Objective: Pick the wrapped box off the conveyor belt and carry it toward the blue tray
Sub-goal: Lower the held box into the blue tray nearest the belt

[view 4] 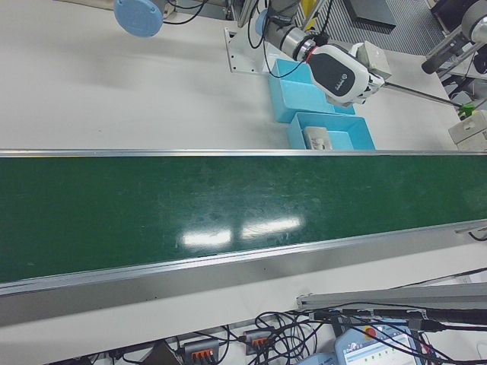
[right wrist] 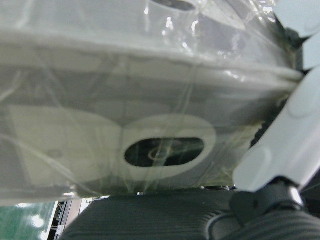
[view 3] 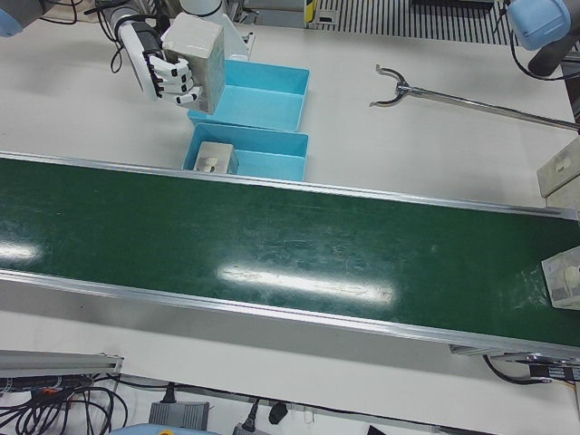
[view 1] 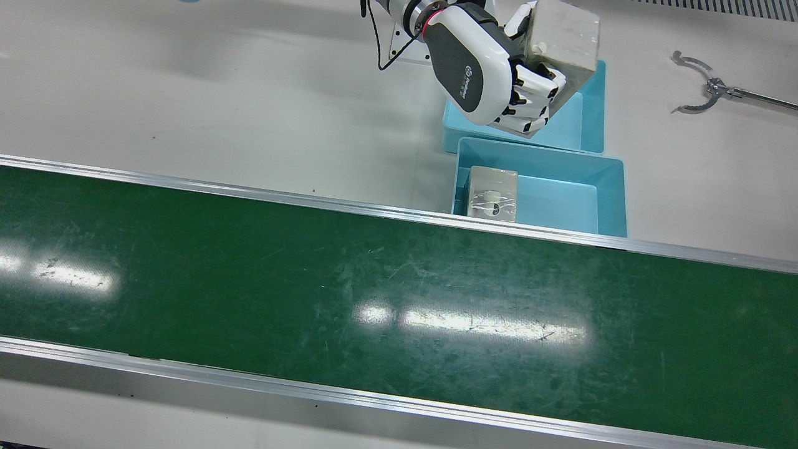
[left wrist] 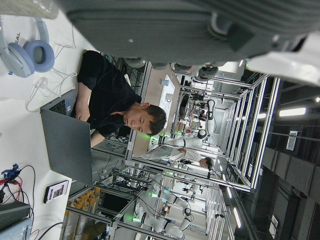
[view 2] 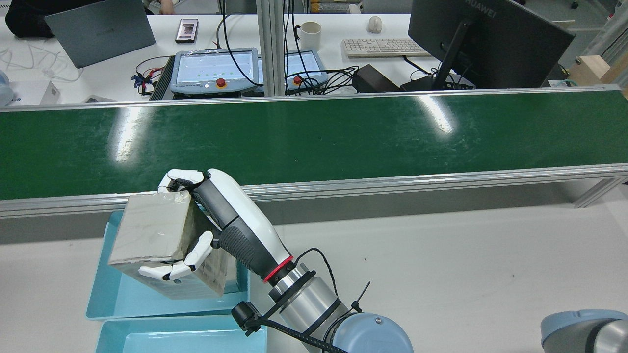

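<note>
While the right hand (view 1: 480,68) is clamped on the wrapped box (view 1: 564,37), you see this stock:

1. Wrapped box: held off the tabletop (view 1: 187,93), clear of the conveyor belt (view 1: 374,280), above the far blue tray (view 1: 595,106). Fingers (view 1: 530,93) curl over one face and the thumb presses the opposite side. The right hand view shows mostly film-covered carton, with an edge and an oval cut-out, very close up.
2. Far blue tray: much of its floor is hidden from you by the hand and box, so its contents cannot be told.
3. Near blue tray (view 1: 561,165): touching the far tray and just beside the belt rail. It holds a second wrapped box (view 1: 492,193) lying flat at one end.
4. Left hand (left wrist: 175,25): only a dark palm edge and finger stubs cross the top of its own view; you cannot tell whether it is apart or together.
5. Belt: green, scuffed and glare-streaked. A third wrapped box (view 3: 564,279) sits at its end, cut off by the edge of the left-front view.
6. Grabber tool (view 1: 707,90): lying on the tabletop well apart from the trays, handle cut off.
7. Background in the left hand view: a person (left wrist: 110,100) at a laptop (left wrist: 67,145), with headphones (left wrist: 30,55) nearby.
</note>
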You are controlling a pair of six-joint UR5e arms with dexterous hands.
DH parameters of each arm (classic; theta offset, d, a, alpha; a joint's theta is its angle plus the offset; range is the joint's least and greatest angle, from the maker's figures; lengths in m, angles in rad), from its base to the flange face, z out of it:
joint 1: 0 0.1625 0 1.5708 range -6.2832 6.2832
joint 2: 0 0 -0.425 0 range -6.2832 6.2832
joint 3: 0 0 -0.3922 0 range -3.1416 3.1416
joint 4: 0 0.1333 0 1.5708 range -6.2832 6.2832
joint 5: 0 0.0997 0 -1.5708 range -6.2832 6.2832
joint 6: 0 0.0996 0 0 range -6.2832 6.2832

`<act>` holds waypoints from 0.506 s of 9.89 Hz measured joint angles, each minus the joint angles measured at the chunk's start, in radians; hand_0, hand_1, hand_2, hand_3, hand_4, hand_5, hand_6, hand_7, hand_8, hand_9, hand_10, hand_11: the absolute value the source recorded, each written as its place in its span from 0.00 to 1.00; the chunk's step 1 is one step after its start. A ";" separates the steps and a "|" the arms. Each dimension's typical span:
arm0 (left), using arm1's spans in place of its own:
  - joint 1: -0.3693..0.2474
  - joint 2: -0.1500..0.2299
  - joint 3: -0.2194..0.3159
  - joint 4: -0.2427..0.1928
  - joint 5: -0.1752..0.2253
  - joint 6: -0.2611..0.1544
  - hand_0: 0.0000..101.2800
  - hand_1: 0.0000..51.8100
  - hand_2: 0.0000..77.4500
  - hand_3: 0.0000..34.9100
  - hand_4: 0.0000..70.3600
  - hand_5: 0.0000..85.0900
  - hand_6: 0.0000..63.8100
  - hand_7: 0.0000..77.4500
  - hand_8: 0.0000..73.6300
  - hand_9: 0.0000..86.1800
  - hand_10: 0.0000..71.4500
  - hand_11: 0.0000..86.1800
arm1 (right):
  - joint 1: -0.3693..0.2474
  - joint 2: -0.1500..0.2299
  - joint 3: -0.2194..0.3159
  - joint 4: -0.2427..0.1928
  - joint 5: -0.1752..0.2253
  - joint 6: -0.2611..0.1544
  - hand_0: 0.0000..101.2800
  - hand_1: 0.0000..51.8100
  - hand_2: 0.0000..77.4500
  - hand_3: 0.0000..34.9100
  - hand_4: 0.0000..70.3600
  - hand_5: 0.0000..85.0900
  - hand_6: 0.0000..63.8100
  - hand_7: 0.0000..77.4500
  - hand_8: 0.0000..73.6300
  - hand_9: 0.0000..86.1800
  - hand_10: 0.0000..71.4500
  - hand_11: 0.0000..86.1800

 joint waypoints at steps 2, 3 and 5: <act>0.000 0.000 0.000 0.000 0.000 0.000 0.00 0.00 0.01 0.00 0.00 0.01 0.00 0.01 0.00 0.00 0.00 0.00 | -0.004 -0.003 -0.010 0.001 0.009 -0.002 0.47 0.00 0.56 0.00 0.48 0.90 0.89 0.96 0.77 0.92 0.47 0.57; 0.000 0.000 0.000 0.000 0.000 0.000 0.00 0.00 0.01 0.00 0.00 0.01 0.00 0.00 0.00 0.00 0.00 0.00 | -0.004 -0.004 -0.009 0.001 0.010 -0.001 0.47 0.00 0.56 0.00 0.50 0.94 0.91 1.00 0.69 0.92 0.38 0.47; 0.000 0.000 0.000 0.000 0.000 0.000 0.00 0.00 0.01 0.00 0.00 0.01 0.00 0.01 0.00 0.00 0.01 0.00 | -0.003 -0.007 -0.001 0.002 0.011 0.004 0.47 0.02 0.38 0.00 0.24 0.95 0.86 1.00 0.39 0.34 0.14 0.24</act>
